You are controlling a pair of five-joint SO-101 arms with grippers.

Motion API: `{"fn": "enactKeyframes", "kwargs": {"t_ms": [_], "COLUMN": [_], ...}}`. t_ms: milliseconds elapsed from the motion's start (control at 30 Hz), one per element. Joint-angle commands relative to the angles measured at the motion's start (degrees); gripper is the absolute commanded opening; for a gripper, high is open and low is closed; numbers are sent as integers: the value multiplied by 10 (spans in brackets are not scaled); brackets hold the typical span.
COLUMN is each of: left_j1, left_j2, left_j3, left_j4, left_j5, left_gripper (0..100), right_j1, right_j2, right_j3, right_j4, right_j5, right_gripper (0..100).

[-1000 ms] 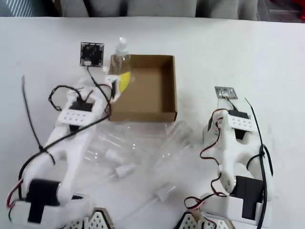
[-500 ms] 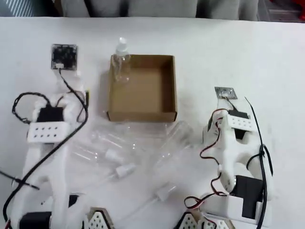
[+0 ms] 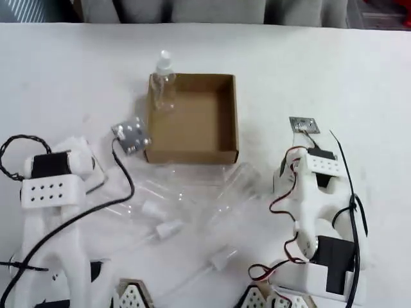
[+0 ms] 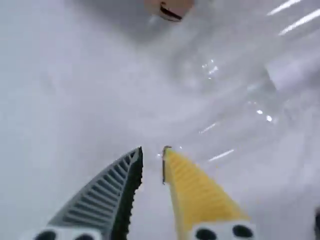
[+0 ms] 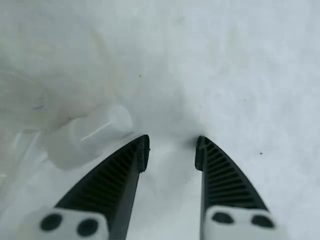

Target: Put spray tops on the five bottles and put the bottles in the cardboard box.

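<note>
One capped spray bottle (image 3: 164, 80) stands in the cardboard box's (image 3: 192, 156) far-left corner, well apart from both tools. The left tool (image 4: 152, 150), narrowly parted and empty, hangs near clear bottles (image 3: 234, 186) lying on the surface (image 3: 321, 64); the right tool (image 5: 171, 145) gapes wider, empty.

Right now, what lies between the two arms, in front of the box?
Clear bottles lying on their sides and loose spray tops; the high view shows them.

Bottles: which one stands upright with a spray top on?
The bottle at the cardboard box's far left corner: upright, white spray top fitted. The other bottles lie on their sides in front of the box.
</note>
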Motion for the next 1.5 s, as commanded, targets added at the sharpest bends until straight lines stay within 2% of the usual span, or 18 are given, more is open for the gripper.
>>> {"fn": "enactKeyframes", "kwargs": {"t_ms": [0,100,267,333,533,600,733,933,1200,1467], "left_j1": [6,16,3,4,6,21,54,73,82,113], "left_j2": [-19,-20,-15,-17,-15,-15,-15,-15,-15,-15], "left_j3": [-60,-102,-137,-126,-66,-35,37,109,171,209], "left_j4": [90,153,224,224,142,108,3,-106,-187,-220], "left_j5": [-15,-31,-209,-258,-338,-338,-291,-254,-255,-255], "left_gripper": [174,222,234,238,238,238,240,341,334,335], "right_j1": [4,4,4,3,3,3,2,1,0,0], "right_j2": [-1,-1,0,0,0,0,0,1,1,1], "right_j3": [-6,-6,-6,-6,-6,-6,-6,-7,-7,-7], "right_j4": [-6,-6,-6,-6,-6,-6,-6,-7,-8,-8], "right_j5": [9,10,11,11,11,11,11,11,12,12], "right_gripper": [134,134,134,134,134,134,134,134,134,134]}}
